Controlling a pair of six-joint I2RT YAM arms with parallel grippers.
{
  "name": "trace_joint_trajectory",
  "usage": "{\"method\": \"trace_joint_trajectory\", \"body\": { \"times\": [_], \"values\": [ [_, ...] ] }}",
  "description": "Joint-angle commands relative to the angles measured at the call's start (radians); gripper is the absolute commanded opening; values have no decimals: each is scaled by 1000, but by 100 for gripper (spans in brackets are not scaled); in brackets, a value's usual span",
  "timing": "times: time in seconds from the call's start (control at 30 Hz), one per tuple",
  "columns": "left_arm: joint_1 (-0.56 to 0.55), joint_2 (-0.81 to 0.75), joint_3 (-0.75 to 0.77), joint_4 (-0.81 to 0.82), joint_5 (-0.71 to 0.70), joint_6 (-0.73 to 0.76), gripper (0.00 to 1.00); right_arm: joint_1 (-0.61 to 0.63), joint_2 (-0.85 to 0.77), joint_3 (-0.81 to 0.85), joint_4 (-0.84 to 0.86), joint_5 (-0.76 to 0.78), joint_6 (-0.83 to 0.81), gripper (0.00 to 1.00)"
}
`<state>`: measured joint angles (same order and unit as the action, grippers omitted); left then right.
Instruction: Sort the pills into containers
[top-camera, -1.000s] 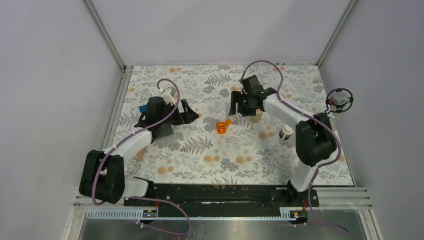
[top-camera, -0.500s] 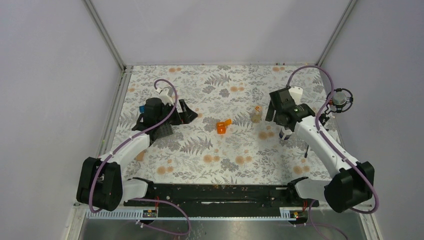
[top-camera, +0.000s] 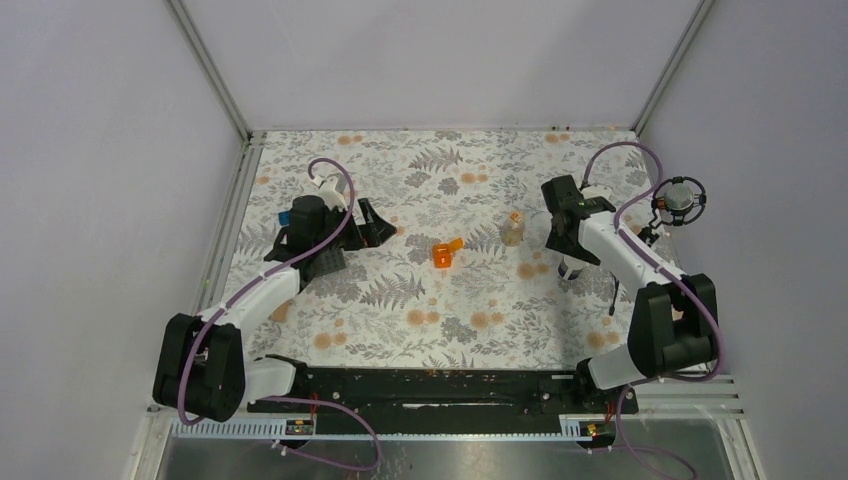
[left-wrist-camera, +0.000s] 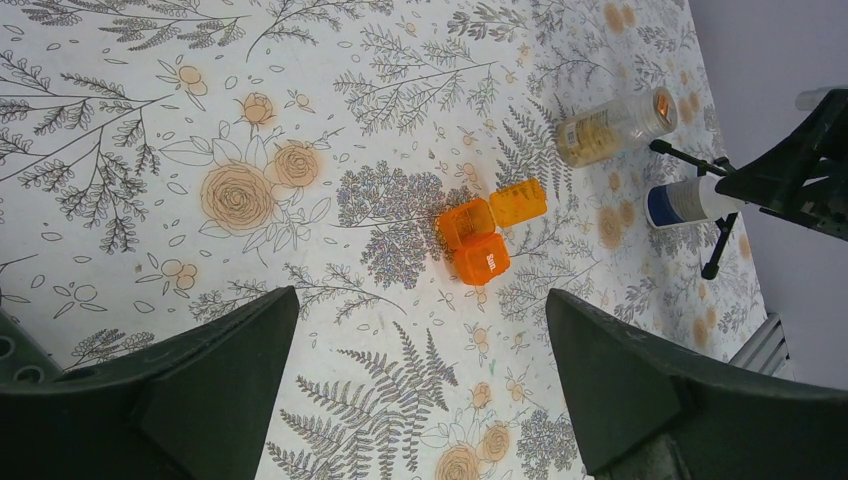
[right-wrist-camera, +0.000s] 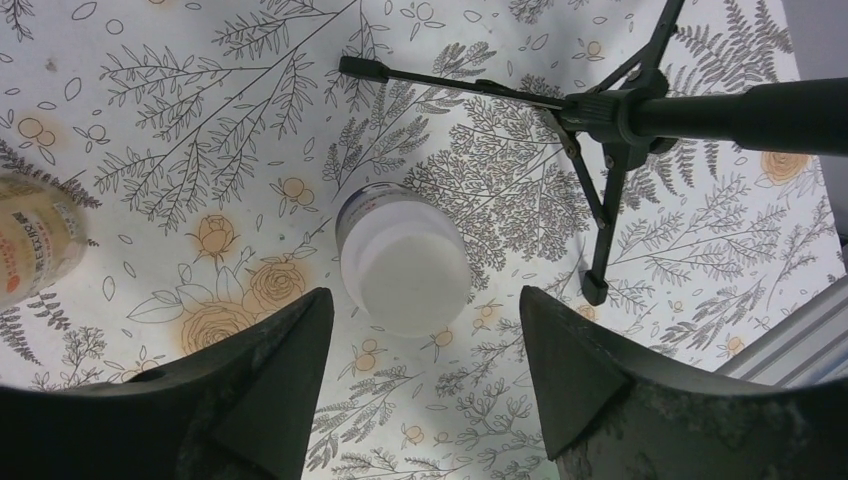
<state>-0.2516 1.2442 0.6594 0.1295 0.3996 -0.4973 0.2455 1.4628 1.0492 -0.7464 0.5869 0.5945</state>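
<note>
The right gripper (right-wrist-camera: 425, 295) is open, its two fingers spread wide and pointing down over the white bottle (right-wrist-camera: 403, 262). The bottle stands upright on the flowered cloth (right-wrist-camera: 180, 110), its white cap facing up in the gap between the fingers – neither finger touches it. Just to the right of the bottle are the thin legs of a black tripod stand (right-wrist-camera: 608, 128). At the left edge of the wrist view is part of the clear tan bottle (right-wrist-camera: 30, 250), near the white one but apart from it.

The left gripper (left-wrist-camera: 420, 300) is open too and holds nothing, with only cloth between its fingers. It hangs over the left side of the table, beside a dark studded plate (top-camera: 325, 262) and a blue brick (top-camera: 287, 217). Ahead of it, in the middle of the cloth, lies the orange box (left-wrist-camera: 478, 238) with its lid swung open – well apart from both grippers. The clear tan bottle stands to its right
</note>
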Motion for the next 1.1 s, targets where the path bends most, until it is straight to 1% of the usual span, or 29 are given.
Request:
{"method": "trace_joint_trajectory", "body": {
  "times": [0.0, 0.1, 0.23, 0.3, 0.33, 0.4, 0.47, 0.6, 0.8, 0.87, 1.0, 1.07],
  "values": [
    [-3, 4, 5, 55, -6, 3, 96, -20, 34, -4, 40, -19, 41, 72],
    [-3, 10, 7, 53, -10, 5, 95, -33, 47, -12, 65, -70, 52, 68],
    [-3, 21, 11, 60, -6, 5, 96, -39, 66, -10, 85, -89, 60, 63],
    [-2, 24, 12, 62, -3, 5, 96, -43, 77, -4, 86, -91, 58, 58],
    [-2, 23, 12, 63, -2, 5, 95, -43, 77, -2, 86, -90, 56, 53],
    [-3, 19, 10, 69, 2, 4, 96, -43, 58, -8, 95, -85, 52, 37],
    [-4, 16, 9, 78, 13, 6, 96, -43, 23, -16, 115, -81, 28, 27],
    [-9, 6, 9, 109, 34, 18, 96, -41, -29, 16, 112, -96, -23, 19],
    [-46, 34, 85, 95, 95, 69, 95, -35, -125, 93, 120, -173, -49, 14],
    [-72, 41, 115, 85, 99, 104, 95, -29, -143, 142, 109, -207, -64, 11],
    [-136, 48, 182, 69, 113, 188, 95, -10, -151, 248, 112, -354, -113, 5],
    [-159, 65, 226, 72, 128, 215, 96, 3, -132, 300, 126, -483, -138, 1]
  ]
}}
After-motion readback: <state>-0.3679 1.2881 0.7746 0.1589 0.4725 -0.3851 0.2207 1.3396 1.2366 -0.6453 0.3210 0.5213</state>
